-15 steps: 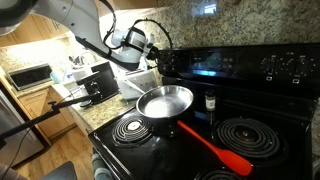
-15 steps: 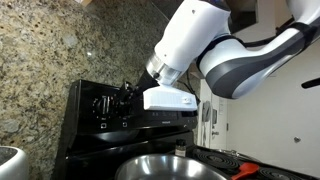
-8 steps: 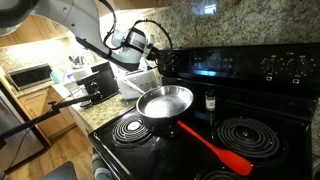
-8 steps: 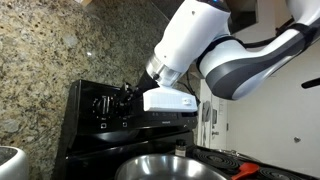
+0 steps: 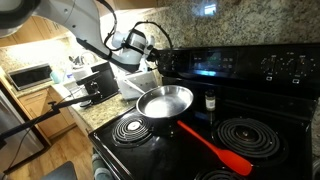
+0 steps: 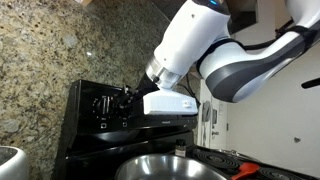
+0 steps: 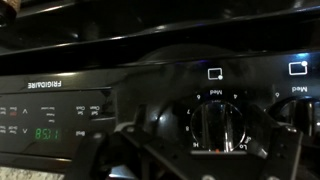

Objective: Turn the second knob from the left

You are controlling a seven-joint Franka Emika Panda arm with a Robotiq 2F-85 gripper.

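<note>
Our gripper (image 7: 205, 162) is open. Its dark fingers (image 7: 135, 160) spread to either side of the knob (image 7: 215, 125) and do not pinch it. The knob sits on the panel (image 5: 230, 62), which in an exterior view runs along the back edge of the stove (image 5: 172, 158); the knob is toward the corner by the granite. We judge it to be rigid, glossy plastic, likely slippery and stiff on its shaft. The raised centre ridge looks like the place to clamp squarely before twisting.
</note>
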